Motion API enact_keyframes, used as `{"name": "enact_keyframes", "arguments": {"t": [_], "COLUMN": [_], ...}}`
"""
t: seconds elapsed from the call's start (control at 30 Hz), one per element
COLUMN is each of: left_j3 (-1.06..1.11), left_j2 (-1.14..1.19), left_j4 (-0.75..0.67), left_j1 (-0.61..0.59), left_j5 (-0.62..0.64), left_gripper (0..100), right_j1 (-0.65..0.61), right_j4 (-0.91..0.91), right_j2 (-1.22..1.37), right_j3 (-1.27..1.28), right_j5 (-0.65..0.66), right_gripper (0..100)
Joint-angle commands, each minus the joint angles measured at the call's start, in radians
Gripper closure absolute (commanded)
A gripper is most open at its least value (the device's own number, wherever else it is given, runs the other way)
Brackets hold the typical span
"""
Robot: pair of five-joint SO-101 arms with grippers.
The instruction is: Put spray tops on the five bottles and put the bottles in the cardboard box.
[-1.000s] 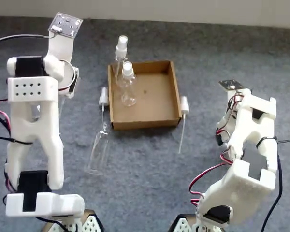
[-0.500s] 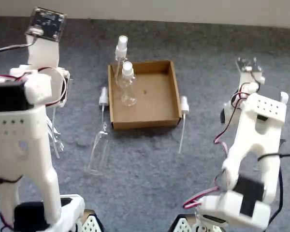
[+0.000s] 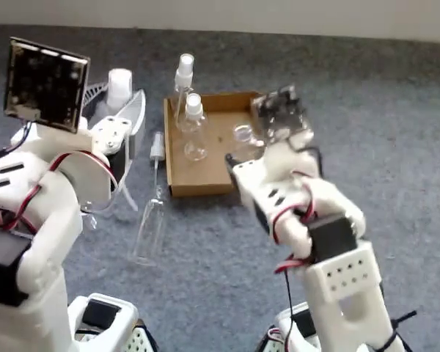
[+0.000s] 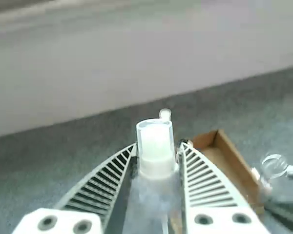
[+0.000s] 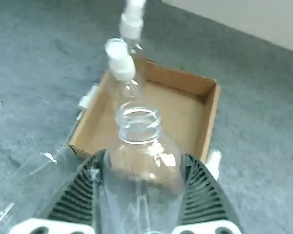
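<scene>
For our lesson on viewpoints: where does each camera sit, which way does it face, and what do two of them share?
High view: fixed above the table, looking down at the cardboard box, left arm and right arm.
Left wrist view: on the left arm, looking along the left hand past its spray top to the wall.
Right wrist view: on the right arm, looking down over the right hand and its open bottle at the box.
Shared: both wrist views show the box and the open bottle.

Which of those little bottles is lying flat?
The clear bottle on the carpet left of the cardboard box. The two capped bottles stand upright; the open bottle is held aloft.
</scene>
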Motion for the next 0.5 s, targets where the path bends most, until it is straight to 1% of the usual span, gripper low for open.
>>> {"name": "enact_keyframes", "arguments": {"t": [0.0,0.03,0.07,0.2,0.27,0.37,0.47], "left_j3": [-0.035,-0.035,-0.035,-0.036,-0.036,-0.044,-0.042], "left_j2": [-0.005,0.007,0.019,0.074,0.104,0.136,0.156], "left_j4": [-0.216,-0.264,-0.308,-0.413,-0.425,-0.427,-0.428], "left_j1": [0.058,0.065,0.074,0.114,0.14,0.17,0.208], "left_j5": [0.015,0.018,0.023,0.028,0.028,0.028,0.028], "left_gripper": [98,100,100,99,99,99,99], "right_j1": [-0.058,-0.073,-0.088,-0.136,-0.159,-0.189,-0.199], "right_j4": [-0.265,-0.317,-0.352,-0.367,-0.366,-0.366,-0.369], "right_j2": [-0.177,-0.217,-0.257,-0.381,-0.432,-0.501,-0.559], "right_j3": [0.24,0.309,0.372,0.541,0.547,0.564,0.618], "right_j5": [-0.031,-0.031,-0.029,-0.026,-0.017,0.041,0.041], "right_gripper": [99.5,99.5,99.5,99.5,99.5,99.5,99.5]}}
